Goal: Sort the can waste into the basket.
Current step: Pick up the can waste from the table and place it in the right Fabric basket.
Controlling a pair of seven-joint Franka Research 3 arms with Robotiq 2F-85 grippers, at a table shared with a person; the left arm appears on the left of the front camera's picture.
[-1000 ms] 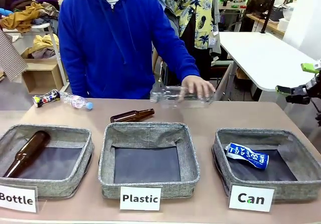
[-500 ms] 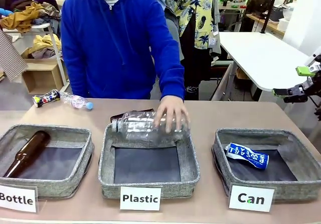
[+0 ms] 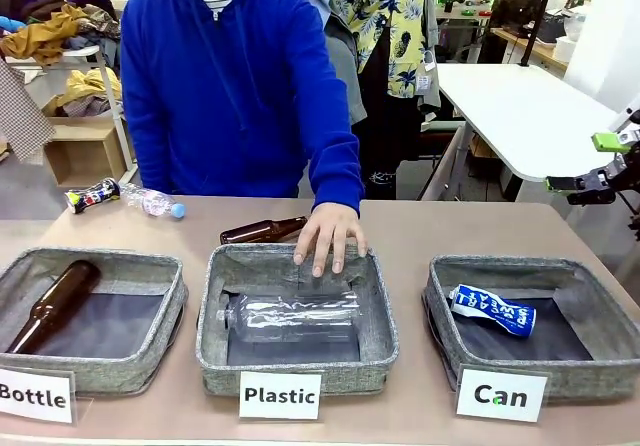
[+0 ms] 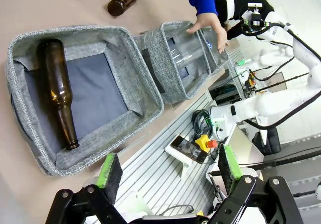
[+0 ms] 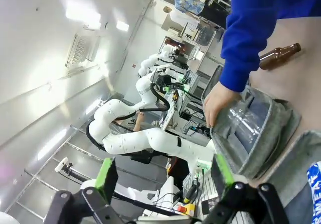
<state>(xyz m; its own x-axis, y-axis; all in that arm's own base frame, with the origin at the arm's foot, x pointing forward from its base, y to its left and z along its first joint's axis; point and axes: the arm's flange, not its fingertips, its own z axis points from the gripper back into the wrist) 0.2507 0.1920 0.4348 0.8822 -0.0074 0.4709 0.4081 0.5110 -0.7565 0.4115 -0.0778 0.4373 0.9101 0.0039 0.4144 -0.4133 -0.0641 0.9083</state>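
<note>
Front view: the blue-and-white can (image 3: 491,310) is lying on its side on the dark floor of the Can basket (image 3: 440,311), the right-hand basket behind the white "Can" card (image 3: 500,395). The dark can (image 3: 92,196) is lying on the table at the far left, just beside a small clear bottle with a blue cap (image 3: 152,202) and well apart from that basket. The person's hand (image 3: 328,236) is reaching down with fingers spread over the far rim of the Plastic basket (image 3: 212,306), where a large clear bottle (image 3: 290,316) is lying across the floor. A brown bottle (image 3: 263,230) is lying on the table just behind that rim; another brown bottle (image 3: 55,304) is lying in the Bottle basket (image 3: 175,301). The right gripper (image 3: 592,162) is hanging at the right edge, above and beyond the table, jaws apart, holding nothing. Left wrist view: the left gripper (image 4: 169,168) is hovering off the table's near edge with its green pads spread wide and nothing between them, looking down on the Bottle basket and its brown bottle. Right wrist view: the right gripper's pads are standing wide and empty; the person's hand is sitting on the Plastic basket's rim beside the clear bottle, and a corner of the blue-and-white can is showing at the frame's lower right edge.
</note>
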